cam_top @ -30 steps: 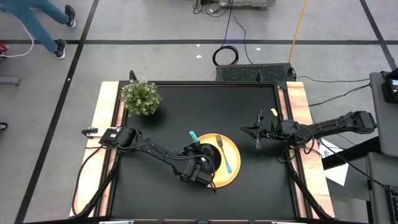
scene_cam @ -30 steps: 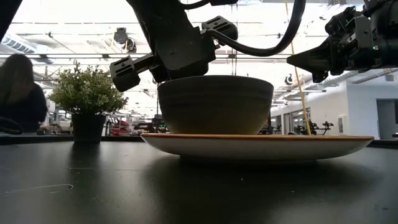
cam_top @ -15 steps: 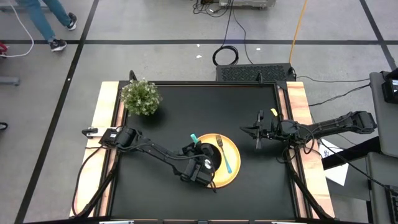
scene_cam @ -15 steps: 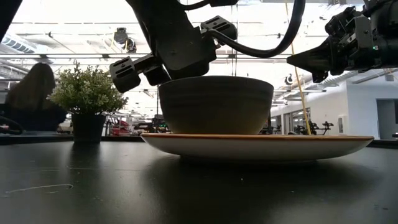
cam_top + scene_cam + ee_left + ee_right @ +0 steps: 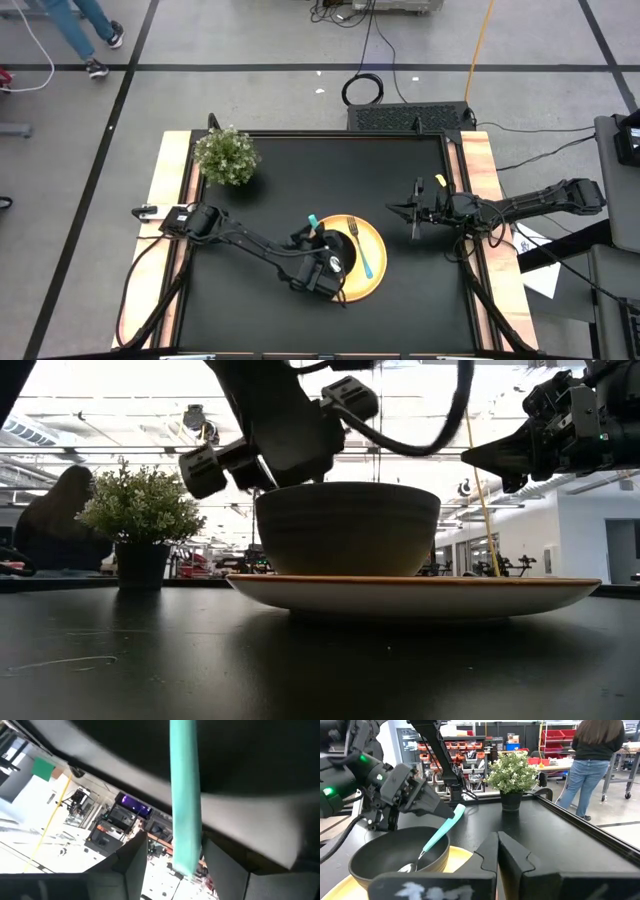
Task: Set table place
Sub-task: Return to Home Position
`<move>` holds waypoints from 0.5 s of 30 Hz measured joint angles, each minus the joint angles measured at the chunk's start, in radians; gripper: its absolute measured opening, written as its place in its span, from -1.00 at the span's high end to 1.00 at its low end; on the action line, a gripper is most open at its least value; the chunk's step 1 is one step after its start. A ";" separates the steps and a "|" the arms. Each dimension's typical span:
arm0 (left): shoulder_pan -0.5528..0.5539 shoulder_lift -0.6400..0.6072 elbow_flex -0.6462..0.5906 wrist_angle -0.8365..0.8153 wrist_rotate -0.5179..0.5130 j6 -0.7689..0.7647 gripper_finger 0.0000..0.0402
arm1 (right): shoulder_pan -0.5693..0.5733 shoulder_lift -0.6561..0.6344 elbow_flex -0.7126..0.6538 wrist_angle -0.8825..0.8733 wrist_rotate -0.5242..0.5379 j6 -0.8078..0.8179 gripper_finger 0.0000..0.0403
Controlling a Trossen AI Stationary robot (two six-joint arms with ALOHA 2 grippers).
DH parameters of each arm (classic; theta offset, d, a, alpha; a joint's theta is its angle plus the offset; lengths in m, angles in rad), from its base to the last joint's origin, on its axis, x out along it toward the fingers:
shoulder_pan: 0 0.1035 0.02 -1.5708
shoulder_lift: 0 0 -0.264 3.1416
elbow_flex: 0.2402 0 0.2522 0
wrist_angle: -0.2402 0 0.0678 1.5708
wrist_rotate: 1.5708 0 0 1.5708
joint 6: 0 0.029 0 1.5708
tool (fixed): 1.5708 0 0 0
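Left gripper [image 5: 436, 806] hangs over the near middle of the tabletop [image 5: 300, 180], right at the upper end of the teal-handled spoon [image 5: 440, 832]. In the left wrist view its two dark fingers [image 5: 132, 867] stand apart on either side of the handle's tip, with a gap showing on one side, so it is open and not clamped on the spoon. The spoon leans in the black bowl [image 5: 341, 252], its metal end down inside and its handle sticking up over the bowl's far-left rim.

The bowl sits on the left part of the round yellow plate [image 5: 379, 272], which lies flat on the tabletop a little right of centre, towards the near edge. The teal-handled fork [image 5: 366, 260] lies on the plate just right of the bowl, running near to far.

Right gripper [image 5: 497, 841] hovers above the right side of the tabletop, well apart from the plate, pointing left, its fingers pressed together with nothing between them.

A small bushy potted plant [image 5: 227, 156] stands at the far left corner. A person [image 5: 596, 762] in jeans stands on the floor beyond that side of the table.
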 joint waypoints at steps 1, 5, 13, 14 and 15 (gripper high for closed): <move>-0.001 0.000 0.012 -0.024 0.000 -0.013 0.05 | 0.000 0.000 0.000 0.000 0.000 0.000 1.00; -0.008 0.000 0.077 -0.106 0.062 -0.084 0.05 | 0.000 0.000 0.000 0.000 0.000 0.000 1.00; -0.040 -0.001 0.270 -0.227 0.267 -0.284 0.05 | 0.000 0.000 0.000 0.000 0.000 0.000 1.00; -0.041 -0.001 0.296 -0.243 0.302 -0.317 0.05 | 0.000 0.000 0.000 0.000 0.000 0.000 1.00; -0.041 -0.001 0.320 -0.255 0.337 -0.352 0.07 | 0.000 0.000 0.000 0.000 0.000 0.000 1.00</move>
